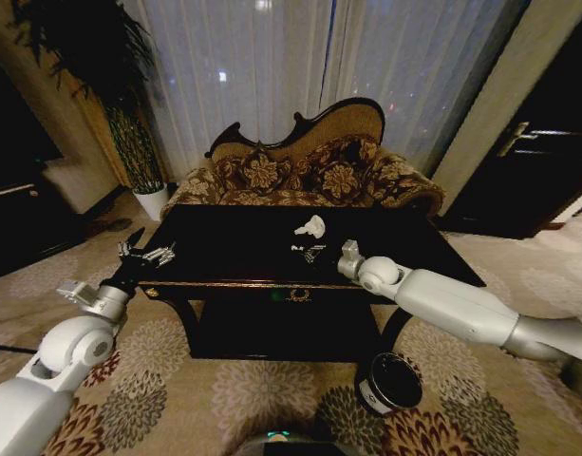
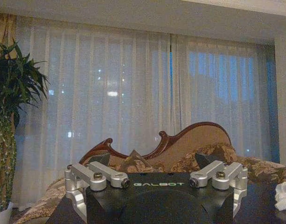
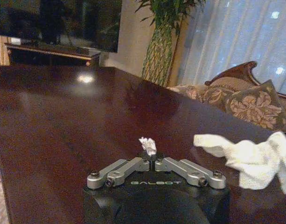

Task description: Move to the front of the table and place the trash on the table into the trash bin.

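Note:
On the glossy black table (image 1: pixel 224 256) lies a large white crumpled paper wad (image 1: pixel 310 226) near the middle. My right gripper (image 1: pixel 310 253) rests low over the tabletop just in front of that wad. In the right wrist view the right gripper (image 3: pixel 151 157) is shut on a small white paper wad (image 3: pixel 147 145), with the larger wad (image 3: pixel 247 157) lying beside it. My left gripper (image 1: pixel 148 252) hovers open at the table's left edge, nothing between its fingers (image 2: pixel 97 176). The dark cylindrical trash bin (image 1: pixel 390 381) stands on the carpet below my right arm.
A carved floral sofa (image 1: pixel 300 171) stands right behind the table, with curtains beyond. A tall potted plant (image 1: pixel 129 123) is at the back left. Patterned carpet (image 1: pixel 234 399) surrounds the table, and a dark door (image 1: pixel 528 161) is at the right.

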{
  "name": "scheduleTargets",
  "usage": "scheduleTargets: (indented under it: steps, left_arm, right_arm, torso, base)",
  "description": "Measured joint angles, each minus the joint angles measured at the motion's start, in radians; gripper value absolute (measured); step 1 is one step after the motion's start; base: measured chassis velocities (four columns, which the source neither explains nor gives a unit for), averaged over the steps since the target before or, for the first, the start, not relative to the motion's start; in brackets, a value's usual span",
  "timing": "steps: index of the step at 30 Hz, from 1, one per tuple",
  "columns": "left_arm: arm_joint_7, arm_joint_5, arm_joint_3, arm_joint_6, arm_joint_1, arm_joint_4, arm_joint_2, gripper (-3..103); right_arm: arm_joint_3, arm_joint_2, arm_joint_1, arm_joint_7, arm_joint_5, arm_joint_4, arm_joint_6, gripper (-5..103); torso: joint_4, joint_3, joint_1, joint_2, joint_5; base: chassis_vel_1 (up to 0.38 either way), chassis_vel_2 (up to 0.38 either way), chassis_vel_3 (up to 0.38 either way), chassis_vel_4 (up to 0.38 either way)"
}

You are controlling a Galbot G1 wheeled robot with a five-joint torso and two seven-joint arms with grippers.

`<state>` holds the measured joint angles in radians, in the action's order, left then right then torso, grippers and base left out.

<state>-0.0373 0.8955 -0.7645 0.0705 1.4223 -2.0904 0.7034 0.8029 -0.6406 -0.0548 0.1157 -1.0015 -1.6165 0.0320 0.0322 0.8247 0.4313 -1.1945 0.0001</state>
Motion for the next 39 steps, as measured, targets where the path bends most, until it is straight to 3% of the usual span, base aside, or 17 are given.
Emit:
scheduleTargets:
  steps: [4,9,11,12,14,17,19,28,31,33,35,39]
  left_arm:
    - [0.000,0.000,0.000,0.000,0.000,0.000,0.000,100]
    - [0.000,0.000,0.000,0.000,0.000,0.000,0.000,100]
    - [0.000,0.000,0.000,0.000,0.000,0.000,0.000,100]
    - [0.000,0.000,0.000,0.000,0.000,0.000,0.000,100]
    - [0.000,0.000,0.000,0.000,0.000,0.000,0.000,100]
    - [0.000,0.000,0.000,0.000,0.000,0.000,0.000,100]
    - [0.000,0.000,0.000,0.000,0.000,0.000,0.000,100]
    - [0.000,0.000,0.000,0.000,0.000,0.000,0.000,100]
    - [0.000,0.000,0.000,0.000,0.000,0.000,0.000,100]
    - [0.000,0.000,0.000,0.000,0.000,0.000,0.000,100]
    - [0.000,0.000,0.000,0.000,0.000,0.000,0.000,100]
    - [0.000,0.000,0.000,0.000,0.000,0.000,0.000,100]
  right_arm:
    - [-0.054,0.034,-0.030,-0.009,-0.008,-0.040,0.006,1]
    - [-0.211,0.125,-0.138,-0.016,-0.013,-0.116,0.014,1]
    - [-0.382,0.188,-0.276,-0.016,-0.013,-0.160,0.014,1]
    - [-0.382,0.188,-0.276,-0.016,-0.013,-0.160,0.014,1]
    - [-0.505,0.219,-0.392,-0.014,-0.011,-0.187,0.014,1]
    - [-0.816,0.284,-0.696,-0.010,0.030,-0.246,-0.010,1]
    - [-0.863,0.293,-0.761,-0.010,0.042,-0.256,-0.022,1]
    - [-1.090,0.228,-0.959,-0.034,0.046,-0.254,-0.047,1]
    - [-1.271,0.205,-1.126,-0.023,0.050,-0.254,-0.064,1]
    - [-1.305,0.201,-1.162,-0.019,0.050,-0.253,-0.069,1]
    - [-1.439,0.178,-1.309,0.008,0.060,-0.246,-0.093,1]
    - [-1.569,0.139,-1.438,0.034,0.075,-0.244,-0.124,1]
  torso:
    - [-0.0001,0.000,0.000,0.000,-0.0001]
    - [0.0000,0.000,0.000,0.000,-0.0001]
    - [-0.0001,0.000,0.000,0.000,-0.0002]
    - [-0.0001,0.000,0.000,0.000,-0.0002]
    - [0.0002,0.000,0.000,0.000,0.0002]
    - [0.0006,0.000,0.000,0.000,-0.0003]
    - [0.0006,0.000,0.000,0.000,0.0003]
    - [-0.0006,0.000,0.000,0.000,-0.0001]
    - [0.0000,0.000,0.000,0.000,-0.0003]
    - [0.0000,0.000,0.000,0.000,0.0000]
    - [0.0002,0.000,0.000,0.000,0.0002]
    - [0.0002,0.000,0.000,0.000,-0.0002]
  base:
    - [0.000,0.000,0.000,0.000]
    - [0.000,0.000,0.000,0.000]
    - [0.000,0.000,0.000,0.000]
    - [0.000,0.000,0.000,0.000]
    - [0.000,0.000,0.000,0.000]
    - [0.000,0.000,0.000,0.000]
    - [0.000,0.000,0.000,0.000]
    - [0.000,0.000,0.000,0.000]
    - [0.000,0.000,0.000,0.000]
    - [0.000,0.000,0.000,0.000]
    - [0.000,0.000,0.000,0.000]
    - [0.000,0.000,0.000,0.000]
